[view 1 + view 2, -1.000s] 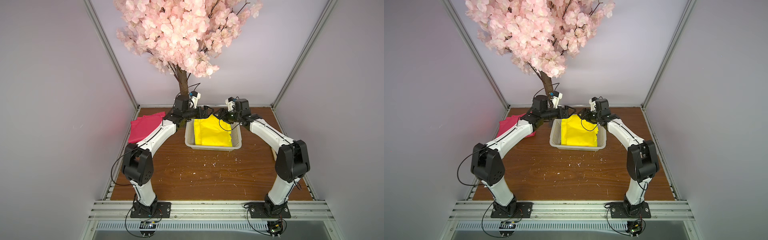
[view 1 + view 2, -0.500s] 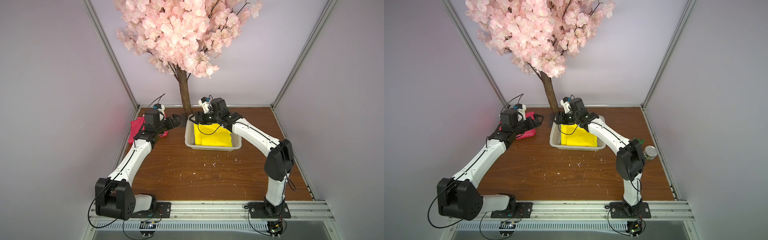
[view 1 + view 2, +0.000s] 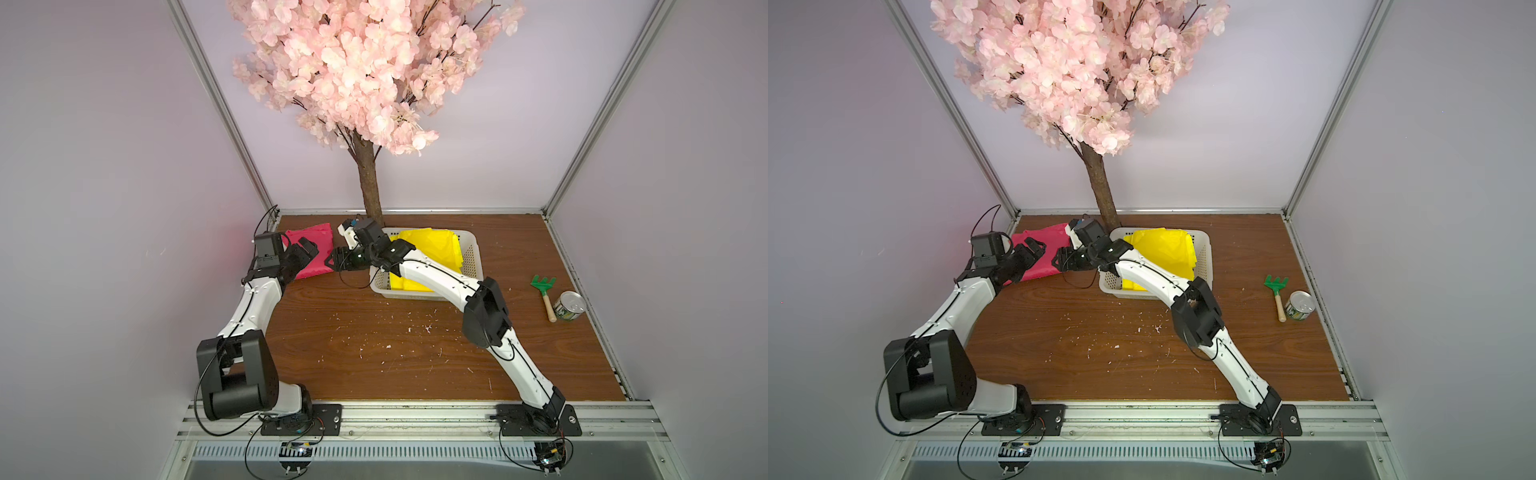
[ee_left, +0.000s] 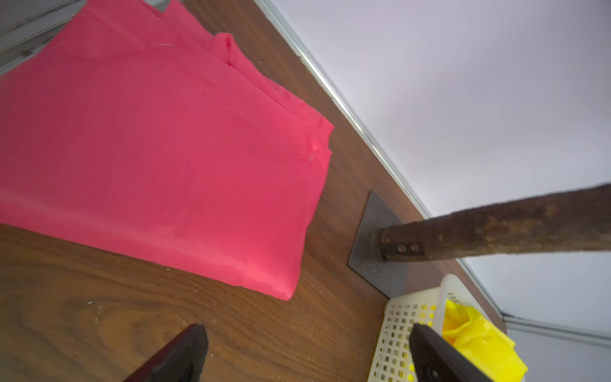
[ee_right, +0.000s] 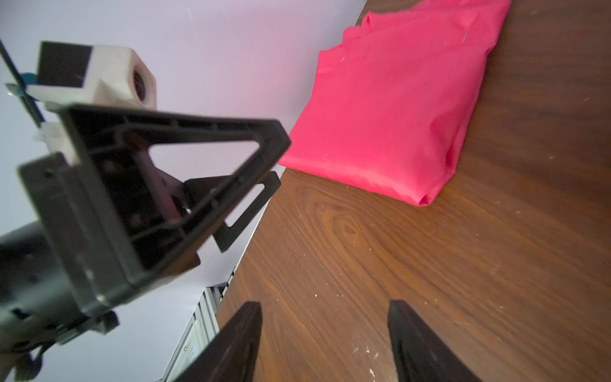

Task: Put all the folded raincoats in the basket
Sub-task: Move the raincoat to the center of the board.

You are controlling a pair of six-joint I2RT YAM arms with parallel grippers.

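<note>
The folded raincoat I am after is the red one. It is a flat, roughly square packet of smooth pink-red cloth, with stacked layer edges showing along one side in my left wrist view. It lies on the wooden table in the far left corner, near the tree trunk and to the left of the basket, with bare wood between the two.

The basket is white and perforated, and a yellow raincoat fills it, bunching up against the rim at one corner.

My left gripper hangs over the near edge of the red packet. Its fingers are spread wide and hold nothing. My right gripper is held well above the table beside the packet's near right corner, fingers parted and empty, with the cloth ahead of them rather than between them.

A second ago both of my grippers were at the basket's far rim, over the yellow cloth. Half a second ago my right one was still above the basket's far left corner. It has since swung left off the basket to the red packet, and my left arm has drawn its elbow back. The yellow raincoat has stayed in the basket and the red one has not moved.
</note>
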